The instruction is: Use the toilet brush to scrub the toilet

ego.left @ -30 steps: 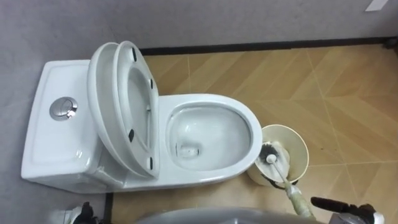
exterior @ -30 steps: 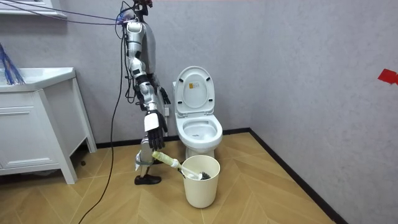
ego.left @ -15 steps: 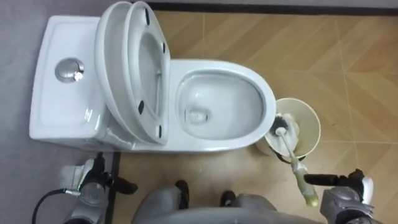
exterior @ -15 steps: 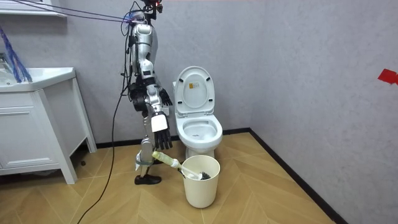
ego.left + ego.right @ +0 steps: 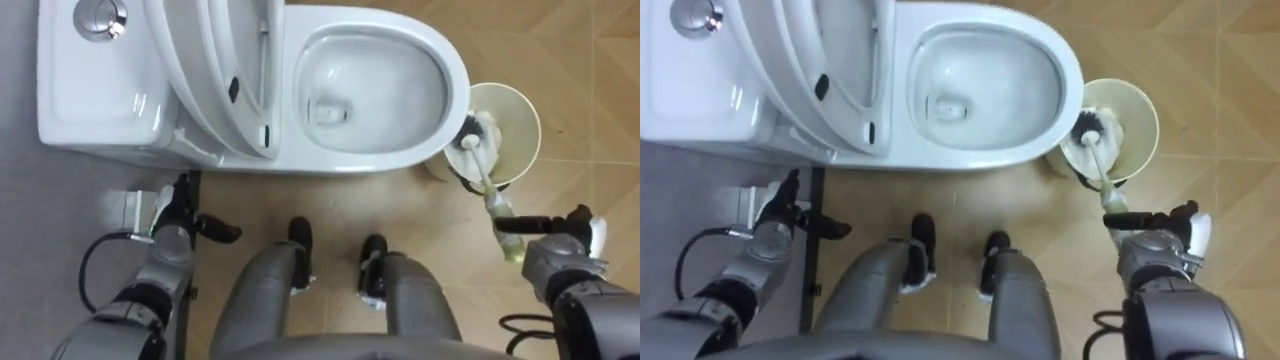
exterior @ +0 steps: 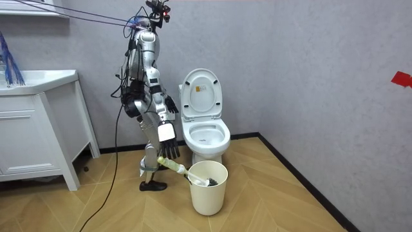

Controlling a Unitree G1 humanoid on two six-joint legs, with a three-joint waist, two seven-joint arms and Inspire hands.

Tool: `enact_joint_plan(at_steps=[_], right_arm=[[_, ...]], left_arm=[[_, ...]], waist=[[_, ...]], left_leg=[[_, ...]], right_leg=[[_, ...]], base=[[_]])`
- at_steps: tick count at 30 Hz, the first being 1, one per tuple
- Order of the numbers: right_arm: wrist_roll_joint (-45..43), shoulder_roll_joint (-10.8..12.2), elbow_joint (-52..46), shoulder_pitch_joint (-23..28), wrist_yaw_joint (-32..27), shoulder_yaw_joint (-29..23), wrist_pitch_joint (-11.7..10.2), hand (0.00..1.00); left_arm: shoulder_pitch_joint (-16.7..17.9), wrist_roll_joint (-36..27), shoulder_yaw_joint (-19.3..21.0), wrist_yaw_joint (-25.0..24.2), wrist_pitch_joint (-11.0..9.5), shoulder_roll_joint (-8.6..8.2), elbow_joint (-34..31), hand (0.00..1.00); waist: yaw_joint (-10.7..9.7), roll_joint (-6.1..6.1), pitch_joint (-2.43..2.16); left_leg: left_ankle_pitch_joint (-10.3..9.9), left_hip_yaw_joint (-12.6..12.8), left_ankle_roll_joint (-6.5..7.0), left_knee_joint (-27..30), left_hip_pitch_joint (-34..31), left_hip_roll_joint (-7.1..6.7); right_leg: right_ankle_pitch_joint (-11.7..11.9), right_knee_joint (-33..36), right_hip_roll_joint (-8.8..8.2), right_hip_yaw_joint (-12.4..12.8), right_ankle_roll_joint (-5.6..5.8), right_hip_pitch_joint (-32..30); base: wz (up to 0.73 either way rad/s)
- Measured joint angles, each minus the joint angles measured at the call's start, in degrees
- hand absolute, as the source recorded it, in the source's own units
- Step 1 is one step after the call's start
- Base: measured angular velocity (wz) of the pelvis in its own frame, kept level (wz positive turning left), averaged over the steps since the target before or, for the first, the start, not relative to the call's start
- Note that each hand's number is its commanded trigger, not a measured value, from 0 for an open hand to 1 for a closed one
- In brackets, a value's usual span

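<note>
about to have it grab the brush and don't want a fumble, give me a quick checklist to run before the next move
1. Seat raised, bowl exposed: ok.
2. Brush handle sticks out of the bin toward the right hand: ok.
3. Right hand closed round the handle: not ok, its fingers are straight beside the handle's end.
4. Left hand away from the brush: ok, open, low at the robot's left side.
5. Brush head free to lift out of the bin: cannot tell.
</note>
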Motion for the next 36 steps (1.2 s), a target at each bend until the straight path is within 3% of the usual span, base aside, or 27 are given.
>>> enact_joint_plan(at_steps=[6, 13, 23, 25, 33, 34, 35, 36], right_arm=[[0.2, -1.9, -0.1, -1.7, 0.5, 1.6, 0.4, 0.0], [1.9, -3.7, -0.5, -3.1, 0.6, 2.8, 0.1, 0.0], [3.4, -4.6, -0.7, -4.6, 3.0, 5.6, 0.1, 0.0], [3.5, -5.2, -0.7, -4.5, 3.6, 6.8, 0.1, 0.0], [5.2, -6.3, -0.7, -5.2, 5.0, 8.4, -0.3, 0.0], [5.2, -6.4, -0.7, -5.2, 5.0, 8.8, -0.3, 0.27], [5.2, -6.4, -0.8, -5.4, 5.2, 9.1, -0.4, 0.83], [5.2, -6.6, -0.7, -5.6, 5.5, 9.1, -0.5, 1.0]], left_arm=[[-2.2, -0.1, -2.3, 0.2, 0.0, 0.43, -3.5, 0.0], [-2.6, -1.3, -6.1, 1.3, -0.5, 0.81, -5.5, 0.0], [-4.1, -1.2, -6.2, 4.3, -1.0, 2.45, -9.3, 0.0], [-4.1, -1.3, -6.2, 4.6, -1.0, 2.44, -9.4, 0.0], [-4.3, -1.3, -6.3, 4.6, -0.9, 2.52, -9.5, 0.0], [-4.5, -1.3, -6.3, 4.6, -0.9, 2.53, -9.5, 0.0], [-4.9, -1.3, -6.4, 4.6, -0.9, 2.54, -9.6, 0.0], [-5.3, -1.3, -6.9, 4.6, -1.0, 2.55, -9.6, 0.0]], waist=[[0.1, 0.33, 0.44], [0.2, 0.67, 0.66], [2.2, 1.02, 0.74], [2.8, 1.78, 1.08], [3.3, 2.22, 1.04], [3.3, 2.22, 1.04], [3.2, 2.21, 1.04], [3.3, 2.22, 1.04]], left_leg=[[0.0, -0.7, -0.1, 4.6, -8.1, -0.79], [-1.0, -1.4, -0.45, 9.4, -14.5, -0.91], [-2.6, -2.0, -1.31, 17.5, -23.7, -0.8], [-2.9, -2.2, -1.46, 18.6, -24.3, -0.79], [-3.0, -2.1, -1.9, 21.1, -28.3, -0.91], [-3.1, -2.1, -1.94, 21.5, -28.7, -0.91], [-3.3, -2.2, -2.03, 22.1, -29.4, -0.92], [-3.3, -2.2, -2.07, 22.6, -30.0, -0.93]], right_leg=[[-2.5, 7.1, -1.54, -0.7, -0.59, -8.4], [-4.1, 12.0, -2.09, -1.4, -1.18, -14.3], [-7.0, 21.0, -3.03, -1.6, -2.69, -23.4], [-7.2, 21.7, -3.08, -2.1, -3.03, -23.6], [-8.1, 25.3, -3.88, -2.4, -4.09, -27.8], [-8.1, 25.6, -3.85, -2.5, -4.15, -28.1], [-8.3, 26.2, -3.83, -2.5, -4.28, -28.7], [-8.4, 26.7, -3.84, -2.5, -4.35, -29.3]], base=[[0.18], [0.08], [0.05], [0.04], [0.03], [0.03], [0.0], [0.0]])
